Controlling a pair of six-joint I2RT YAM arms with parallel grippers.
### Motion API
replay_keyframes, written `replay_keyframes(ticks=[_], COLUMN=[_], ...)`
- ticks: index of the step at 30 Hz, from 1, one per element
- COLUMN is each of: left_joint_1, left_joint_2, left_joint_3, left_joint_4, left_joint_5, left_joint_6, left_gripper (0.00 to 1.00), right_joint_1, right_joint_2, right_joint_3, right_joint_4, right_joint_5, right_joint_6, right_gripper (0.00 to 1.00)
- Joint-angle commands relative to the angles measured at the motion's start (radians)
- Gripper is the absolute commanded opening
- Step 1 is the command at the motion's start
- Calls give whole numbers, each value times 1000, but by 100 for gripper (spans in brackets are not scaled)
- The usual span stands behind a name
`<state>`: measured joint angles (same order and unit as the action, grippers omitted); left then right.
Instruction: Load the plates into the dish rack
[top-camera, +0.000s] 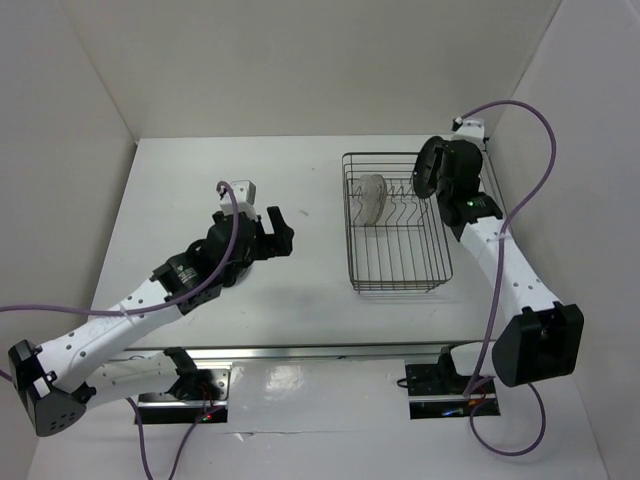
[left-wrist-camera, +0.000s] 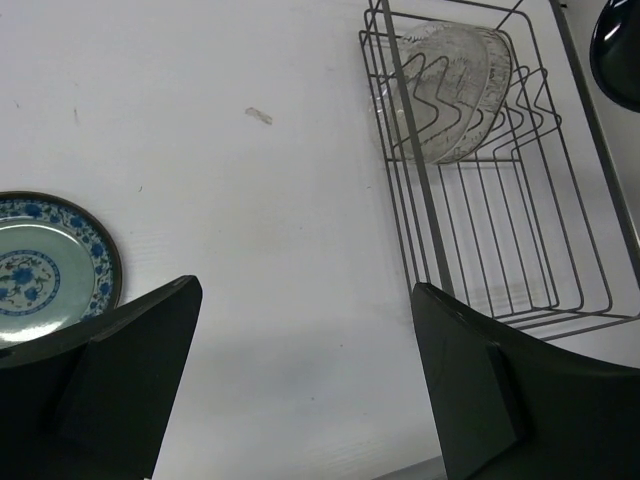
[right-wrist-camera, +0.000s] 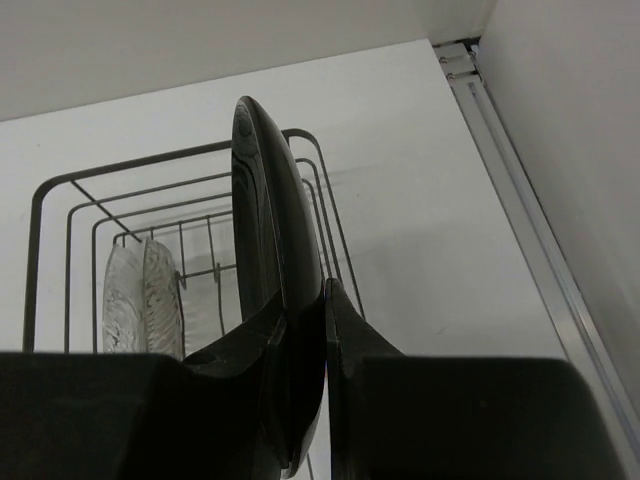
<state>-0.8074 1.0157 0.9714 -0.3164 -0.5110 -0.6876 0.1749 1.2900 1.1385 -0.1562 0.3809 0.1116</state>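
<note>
My left gripper (top-camera: 279, 230) stands spread as wide as it goes, with nothing between its fingers (left-wrist-camera: 130, 370). From its wrist camera I see only bare white table (top-camera: 200, 180) in the gap. It hangs above the middle of the table, well left of the dish rack (top-camera: 395, 272).

The teal patterned plate (left-wrist-camera: 45, 262) lies flat on the table just beside the left finger in that wrist view. Its lower edge is hidden behind the finger. I cannot find this plate in the overhead view, where the arm covers that spot.

My right gripper (right-wrist-camera: 318, 312) is pinched tight on the glossy black plate (right-wrist-camera: 262, 230). It holds the plate on edge by its lower rim, one finger on each face. From above, the black plate hangs upright over the far right corner of the rack. It looks clear of the wires, though I cannot be sure.

Inside the rack, the clear glassy plate (left-wrist-camera: 450, 85) stands on edge among the wire dividers (left-wrist-camera: 520, 110), at the far left end. In both wrist views it looks doubled, and I cannot tell whether a second plate leans against it. The rack sits on the right half of the table, its long side running away from me.
</note>
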Motion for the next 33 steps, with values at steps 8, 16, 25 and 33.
replay_keyframes(ticks=[8,16,25,33], left_joint_1=[24,53,62,129], left_joint_2=[0,20,20,40], left_joint_3=[-10,12,12,21], left_joint_4=[-18,-55,-55,-136], left_joint_5=[-27,-18,-9,-8], left_joint_6=[-59,-69,-78,-153], left_gripper=[100,100,100,100], right_joint_1=[34,64,74,74], right_joint_2=[175,242,275,316], right_joint_3=[106,116,116,107], right_joint_4=[83,103,112,122], right_joint_5=[-93,-86,-63,-54], right_joint_6=[39,39,28,28], right_gripper=[0,0,2,59])
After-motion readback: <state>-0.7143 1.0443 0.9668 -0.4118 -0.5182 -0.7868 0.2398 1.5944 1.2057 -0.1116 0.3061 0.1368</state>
